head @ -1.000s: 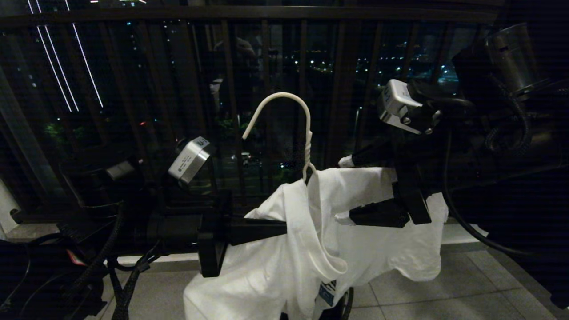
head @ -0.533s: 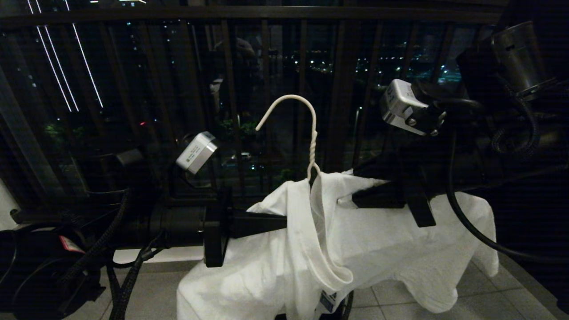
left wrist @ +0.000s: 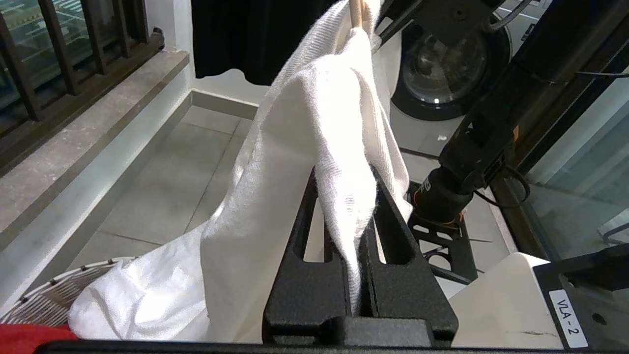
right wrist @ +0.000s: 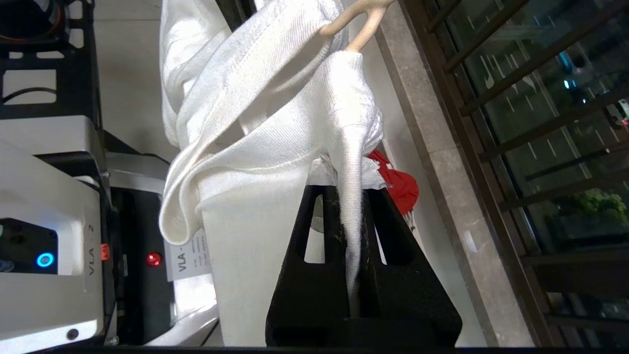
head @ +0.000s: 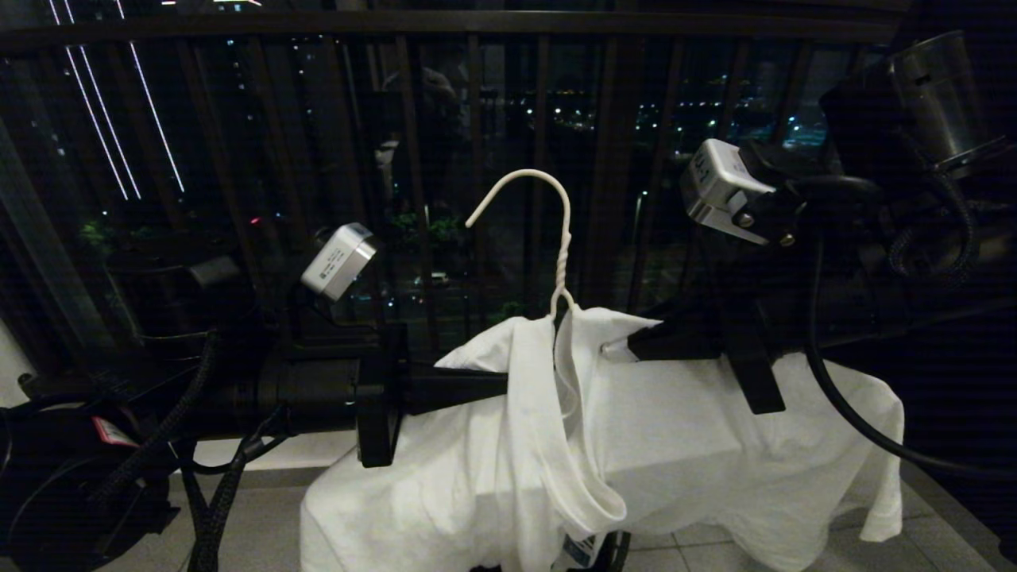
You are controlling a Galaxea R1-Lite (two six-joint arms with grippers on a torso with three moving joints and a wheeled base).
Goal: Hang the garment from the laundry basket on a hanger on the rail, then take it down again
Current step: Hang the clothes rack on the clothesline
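From the head camera, I see the hanger (head: pixel 556 238) upright before the balcony railing (head: pixel 477 24), the garment (head: pixel 604 445) draped over both its shoulders. My right hand (head: pixel 636 343), which stood wide apart a second ago, has now closed on the cloth at the right shoulder, while my left hand (head: pixel 500 381) stays clamped on the left one.

Through the left wrist camera, the fingers (left wrist: pixel 388 231) pinch a fold of shirt, whose tail trails into the laundry basket (left wrist: pixel 39 295).

Through the right wrist camera, the fingers (right wrist: pixel 388 231) are squeezed onto fabric just under the hanger's neck. With both shoulders gripped, I judge the shirt ready to lift towards the rail.
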